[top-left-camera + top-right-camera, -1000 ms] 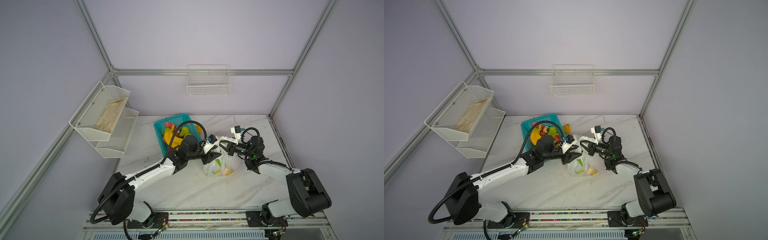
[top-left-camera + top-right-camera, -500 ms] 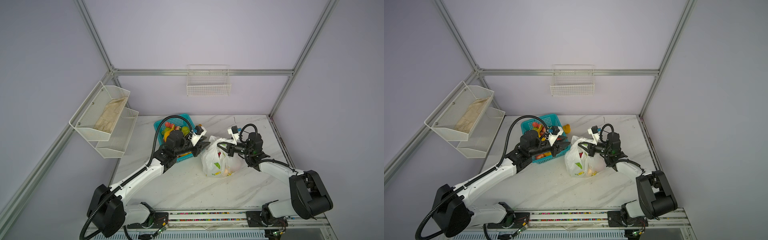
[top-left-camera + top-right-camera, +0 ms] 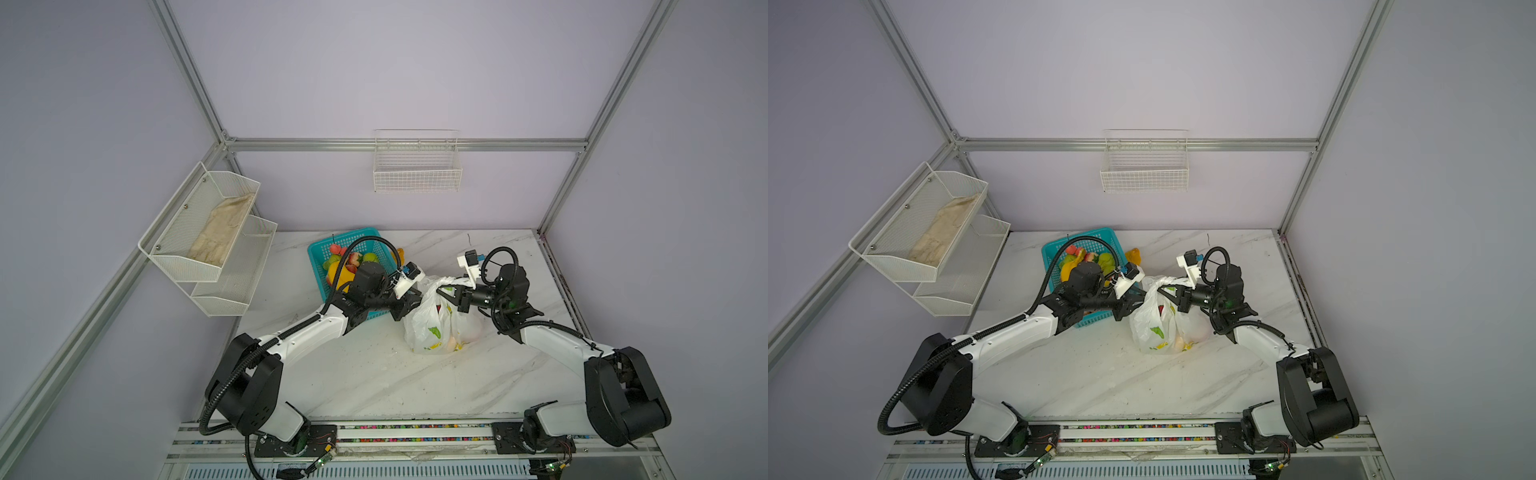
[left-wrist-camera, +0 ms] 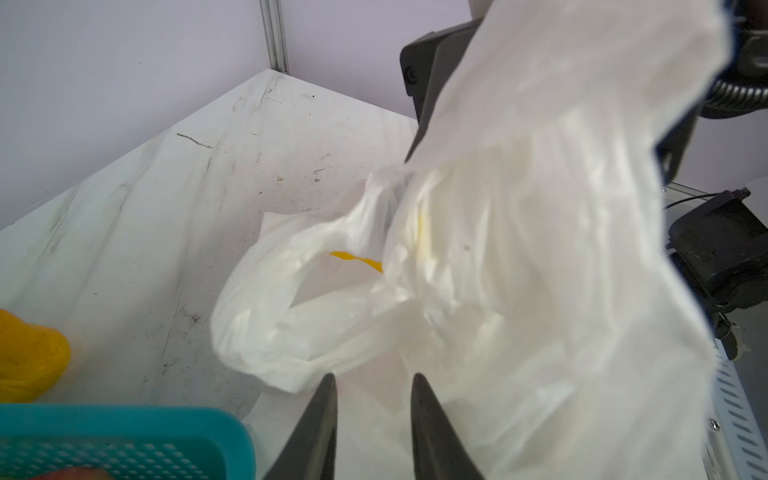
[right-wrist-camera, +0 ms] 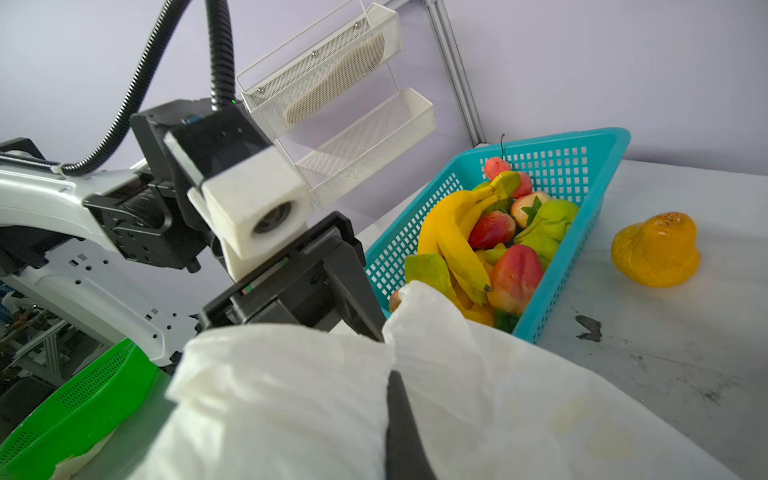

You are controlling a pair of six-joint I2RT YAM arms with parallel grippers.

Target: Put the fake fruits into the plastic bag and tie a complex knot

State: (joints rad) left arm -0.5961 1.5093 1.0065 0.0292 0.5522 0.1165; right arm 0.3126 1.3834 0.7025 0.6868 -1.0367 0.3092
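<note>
**Position.** The plastic bag (image 3: 432,328) stood upright on the worktop (image 3: 374,374), between the two claws and just beside the basket (image 3: 328,241).

**Right claw.** The right claw (image 3: 446,297) was closed on the bag's upper film. It held that film raised on the side away from the basket.

**Left claw.** The left claw (image 4: 374,378) pointed at the bag from the basket side, its jaws set to a narrow gap. Only white film showed past the tips, with no object between them. The bag mouth (image 4: 328,291) lay directly beyond the tips.

**Fruit.** Most of the fake fruits (image 5: 490,237) lay in the basket, behind the left claw. One yellow-orange fruit (image 5: 656,249) lay loose on the worktop near the basket. The left arm was the nearer to both, so any further loading would likely fall to it.

**Limits of view.**
- The bag's contents showed only as dim coloured shapes low in the film.
- Film covered the right claw's tips.
- The frame edge cut off the inner part of the left jaws.
- No knot could be made out.
</note>
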